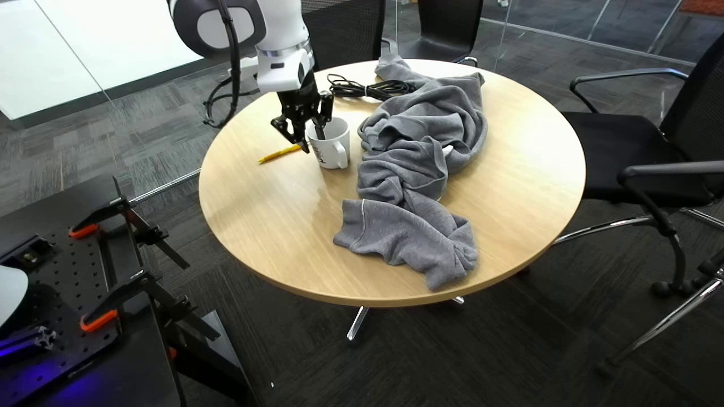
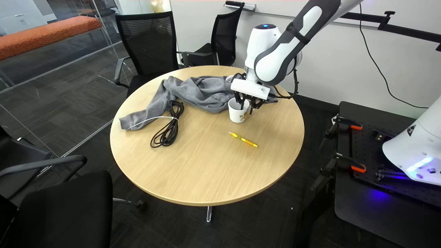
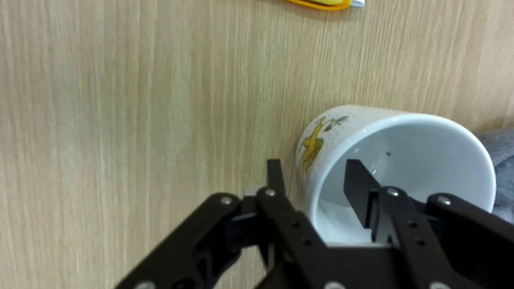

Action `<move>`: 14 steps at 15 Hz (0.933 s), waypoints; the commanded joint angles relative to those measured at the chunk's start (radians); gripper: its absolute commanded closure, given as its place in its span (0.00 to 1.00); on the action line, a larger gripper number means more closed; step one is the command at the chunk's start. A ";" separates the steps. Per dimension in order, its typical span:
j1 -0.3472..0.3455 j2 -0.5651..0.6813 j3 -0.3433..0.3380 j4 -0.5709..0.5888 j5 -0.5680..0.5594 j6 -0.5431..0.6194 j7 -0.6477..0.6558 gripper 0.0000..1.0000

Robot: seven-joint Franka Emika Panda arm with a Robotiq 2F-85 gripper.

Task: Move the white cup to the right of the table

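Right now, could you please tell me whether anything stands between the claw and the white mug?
Nothing visible does: in the wrist view, the claw straddles the wall of the white mug, one finger inside and the other outside. The yellow pen lies apart from both.

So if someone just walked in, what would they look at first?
Probably the crumpled grey cloth sprawled across the round table. Then the white cup beside it, with the open gripper straddling its rim. The bright yellow pen lying near the cup could catch the eye too.
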 commanded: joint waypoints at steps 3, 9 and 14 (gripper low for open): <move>0.051 -0.098 -0.027 -0.100 -0.037 0.017 0.051 0.22; 0.121 -0.181 -0.086 -0.188 -0.138 0.058 0.167 0.02; 0.203 -0.250 -0.155 -0.248 -0.345 0.090 0.292 0.00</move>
